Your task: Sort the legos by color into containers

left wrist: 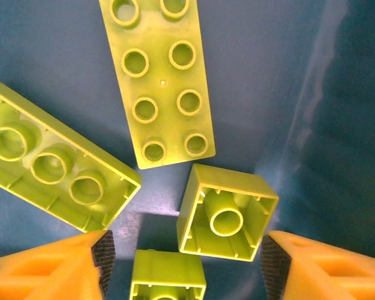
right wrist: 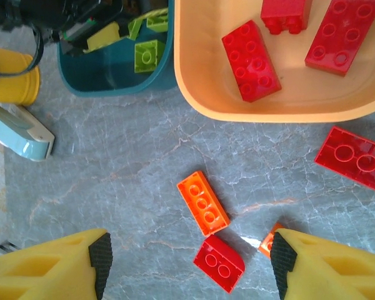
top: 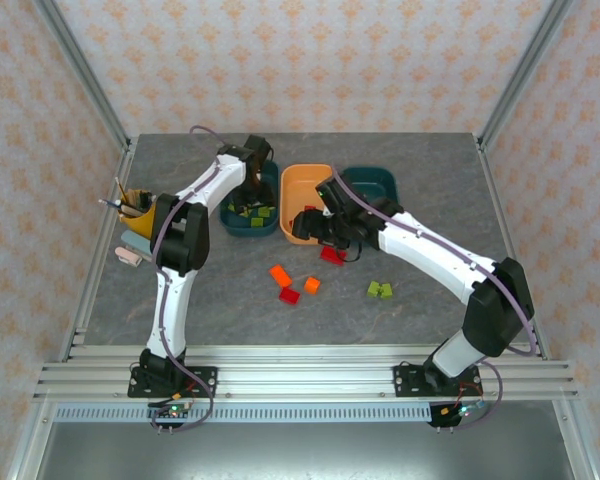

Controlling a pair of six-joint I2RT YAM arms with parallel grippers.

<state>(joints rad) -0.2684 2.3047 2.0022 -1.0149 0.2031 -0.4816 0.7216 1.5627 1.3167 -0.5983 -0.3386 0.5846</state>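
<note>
- Left gripper [left wrist: 182, 265] is hanging open-jawed in the left teal tray [left wrist: 62, 56], above four green bricks [left wrist: 160, 81].
- Right gripper [right wrist: 187, 265] is hovering, jaws spread, over the table [right wrist: 112, 162], where two loose red bricks [right wrist: 219, 264] and two orange bricks [right wrist: 203, 203] are lying.
- Three sorted red bricks [right wrist: 250, 60] are sitting in the orange tray [right wrist: 203, 81].

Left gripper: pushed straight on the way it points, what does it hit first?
Probably the small green brick between the fingers of the open left gripper, or the upturned square brick just beside it. Both lie in the teal tray. Depth is unclear.
</note>
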